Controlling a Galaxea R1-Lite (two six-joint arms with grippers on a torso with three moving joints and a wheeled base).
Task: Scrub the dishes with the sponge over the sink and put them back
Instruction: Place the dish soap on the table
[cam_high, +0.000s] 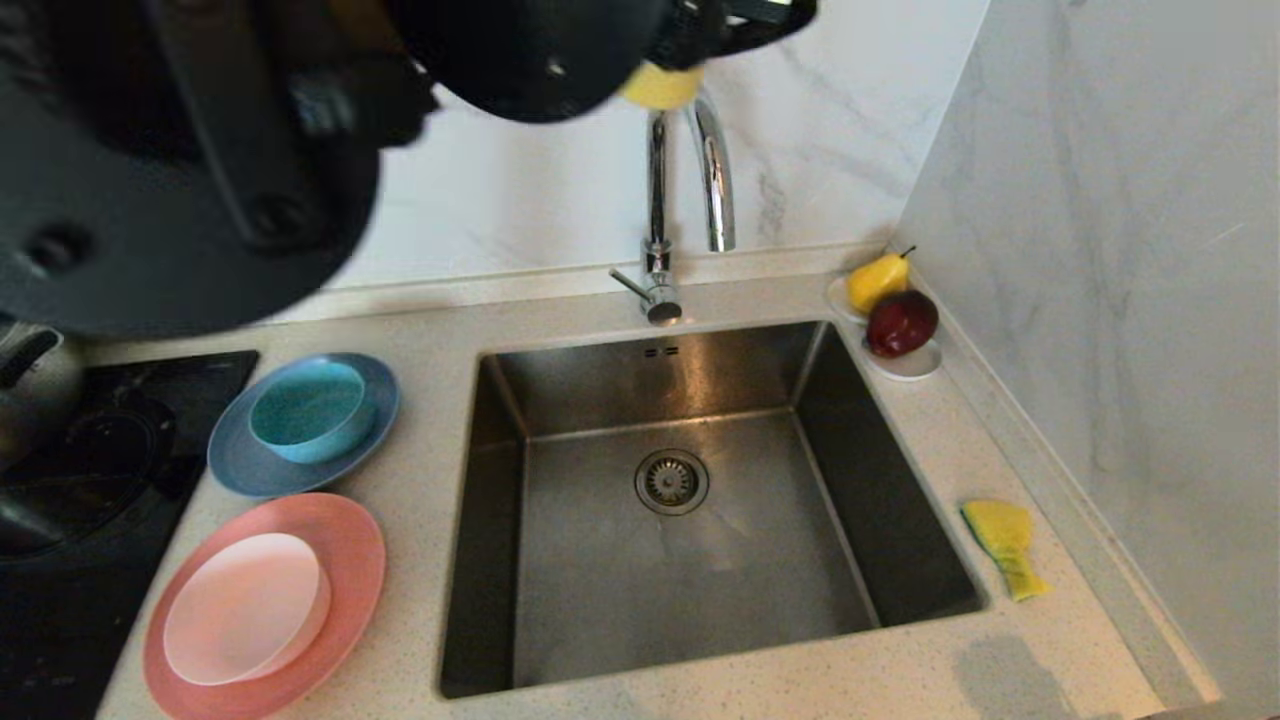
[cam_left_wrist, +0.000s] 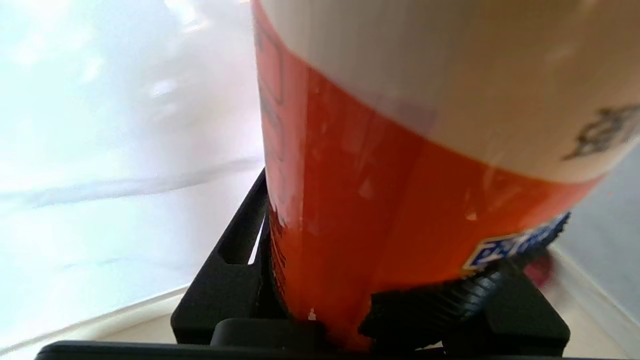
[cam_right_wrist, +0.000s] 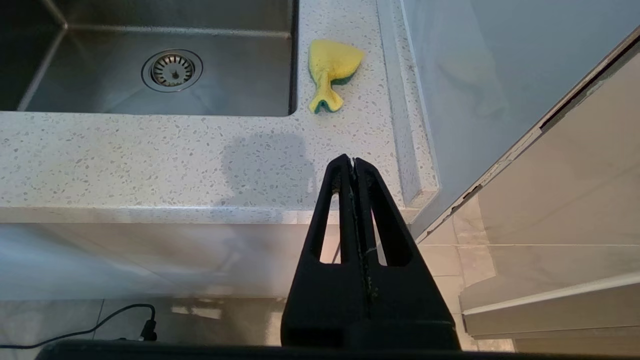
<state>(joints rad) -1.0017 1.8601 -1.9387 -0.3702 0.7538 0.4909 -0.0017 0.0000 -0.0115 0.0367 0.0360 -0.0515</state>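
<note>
Orange bottle (cam_left_wrist: 390, 200) gripped in raised left fingers (cam_left_wrist: 225, 280), right fingers (cam_right_wrist: 353, 167) closed, parked low.

The speckled pale tabletop (cam_high: 430, 330) surrounds a steel sink (cam_high: 500, 520) set into it. To the left of the sink lies a grey-blue plate (cam_high: 235, 460), and nearer the front edge a salmon-pink plate (cam_high: 350, 560). Further left of the sink sits a black cooktop (cam_high: 150, 390). To the right of the sink lies a crumpled yellow sponge (cam_high: 1003, 540). At the sink's far right corner rests a small white dish (cam_high: 915, 365).
</note>
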